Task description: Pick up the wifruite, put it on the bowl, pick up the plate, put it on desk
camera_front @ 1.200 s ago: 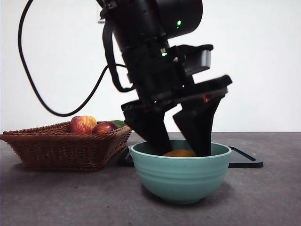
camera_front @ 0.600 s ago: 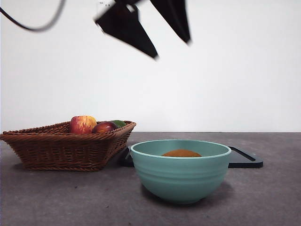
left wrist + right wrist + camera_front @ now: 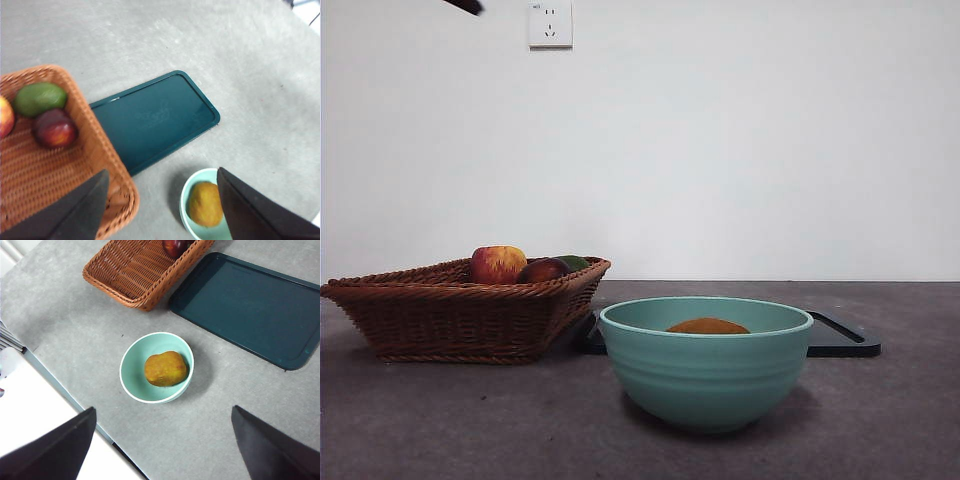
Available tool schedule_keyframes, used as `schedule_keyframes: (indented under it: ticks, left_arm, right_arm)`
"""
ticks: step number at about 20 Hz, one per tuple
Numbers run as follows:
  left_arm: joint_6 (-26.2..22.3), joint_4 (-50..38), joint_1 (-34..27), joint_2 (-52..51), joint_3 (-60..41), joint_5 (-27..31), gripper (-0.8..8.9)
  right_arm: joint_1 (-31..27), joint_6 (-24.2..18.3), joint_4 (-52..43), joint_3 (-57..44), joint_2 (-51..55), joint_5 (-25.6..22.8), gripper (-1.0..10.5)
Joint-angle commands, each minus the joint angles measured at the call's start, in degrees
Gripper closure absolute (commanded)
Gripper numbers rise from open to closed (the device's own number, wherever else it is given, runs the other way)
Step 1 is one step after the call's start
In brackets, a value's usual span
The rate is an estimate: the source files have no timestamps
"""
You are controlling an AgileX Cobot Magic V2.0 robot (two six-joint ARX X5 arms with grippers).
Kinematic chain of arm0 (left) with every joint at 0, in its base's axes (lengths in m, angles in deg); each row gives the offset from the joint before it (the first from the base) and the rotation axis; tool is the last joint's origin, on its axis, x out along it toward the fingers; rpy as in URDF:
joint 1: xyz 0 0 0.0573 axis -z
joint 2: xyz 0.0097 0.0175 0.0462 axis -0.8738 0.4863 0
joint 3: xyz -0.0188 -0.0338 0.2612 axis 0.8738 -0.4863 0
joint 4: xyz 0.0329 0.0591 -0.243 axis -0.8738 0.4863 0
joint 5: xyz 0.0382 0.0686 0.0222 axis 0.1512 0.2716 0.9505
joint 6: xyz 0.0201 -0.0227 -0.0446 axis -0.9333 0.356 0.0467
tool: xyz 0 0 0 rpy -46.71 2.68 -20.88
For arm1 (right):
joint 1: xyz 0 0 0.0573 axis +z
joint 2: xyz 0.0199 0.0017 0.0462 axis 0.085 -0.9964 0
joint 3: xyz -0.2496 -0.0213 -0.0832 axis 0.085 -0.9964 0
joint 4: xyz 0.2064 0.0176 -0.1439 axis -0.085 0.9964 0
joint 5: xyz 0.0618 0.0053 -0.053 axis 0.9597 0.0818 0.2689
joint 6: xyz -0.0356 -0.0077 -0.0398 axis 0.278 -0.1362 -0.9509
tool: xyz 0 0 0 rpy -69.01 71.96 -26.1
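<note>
White wall with a socket backs the desk [image 3: 440, 420], a mottled grey top. From the left: one wicker basket [image 3: 450, 310] holding three fruits, a streaked apple [image 3: 498, 264], a dark red fruit [image 3: 542, 270] and a green one [image 3: 40, 98]. Next comes one teal bowl [image 3: 706, 362], and the single wifruite [image 3: 165, 368] lies inside it, so that half looks done. Behind the bowl lies one dark flat plate [image 3: 250, 307], flat on the desk.

Both grippers hang high and hold nothing: the left gripper [image 3: 160, 210] has its jaws partly open above the basket's corner and the bowl, and the right gripper [image 3: 162, 450] is splayed wider over the bowl.

My worry is the plate: it lies flush and tucked close against the basket, so a jaw may skid off its thin rim or nudge basket or bowl.
</note>
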Motion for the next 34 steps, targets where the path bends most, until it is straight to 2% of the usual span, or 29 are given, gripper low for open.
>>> schedule_keyframes:
  ticks: [1, 6, 9, 12, 20, 25, 28, 34]
  left_arm:
    - [-0.07, 0.11, -1.90, -3.10, -3.32, -3.19, 4.69]
    - [-0.39, 0.70, -2.80, -12.11, -15.06, -10.84, 4.69]
    - [-3.28, 5.68, -2.62, -15.39, -19.67, -16.09, 4.69]
    - [-5.49, 10.45, -2.62, -15.98, -20.06, -16.63, 4.70]
    - [-5.46, 9.16, -2.64, -16.09, -20.06, -16.63, 4.70]
    - [-5.44, 8.37, -2.64, -16.11, -20.06, -16.63, 4.70]
    - [-5.46, 8.33, -2.64, -16.11, -20.06, -16.63, 4.70]
    - [-5.46, 8.31, -2.64, -16.09, -20.06, -16.63, 4.70]
  right_arm:
    - [0.24, 0.17, -0.52, 1.20, -0.26, -0.07, 5.1]
    - [0.22, 0.17, -0.52, 1.20, -0.26, -0.61, 5.1]
    - [0.24, 0.20, -0.50, 1.20, -0.26, -1.79, 5.1]
    - [0.24, 0.85, -0.50, 1.18, -0.28, -1.79, 5.1]
    - [0.24, 1.60, 0.00, 1.11, -0.28, -1.75, 5.1]
    - [0.66, 7.41, 1.07, 0.90, -2.29, -1.75, 5.2]
    - [2.80, 11.19, -0.20, -2.64, -4.02, -2.62, 5.2]
    - [9.16, 23.08, -18.73, -18.93, -4.28, -4.83, 5.2]
